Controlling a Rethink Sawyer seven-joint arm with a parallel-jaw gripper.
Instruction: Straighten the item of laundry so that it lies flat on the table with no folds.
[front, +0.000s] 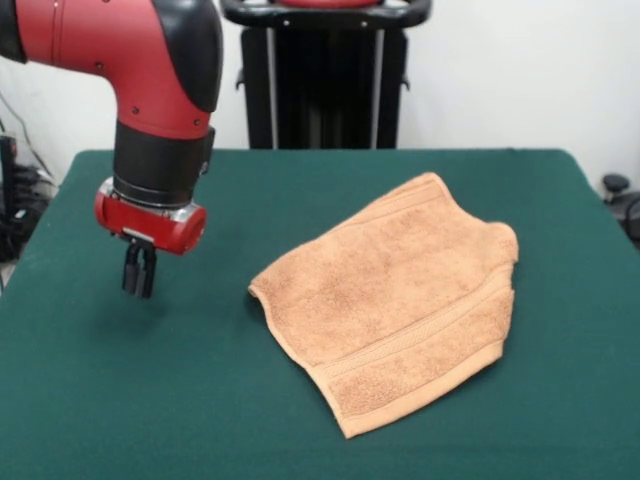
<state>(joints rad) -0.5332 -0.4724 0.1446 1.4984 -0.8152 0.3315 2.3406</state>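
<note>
The Sawyer arm's gripper (139, 272) hangs at the left of the frame, its two black fingers (131, 270) drawn together and holding nothing, tips just above the green table (120, 400). The tan towel (395, 300) lies well apart from it, at centre-right of the frame, so the coming reach is judged to run rightward across bare felt. The cloth sits skewed, its woven band running from lower left to upper right near the bottom hem; its nearest point to the gripper is the left corner, and the right edge looks bunched and tucked under.
</note>
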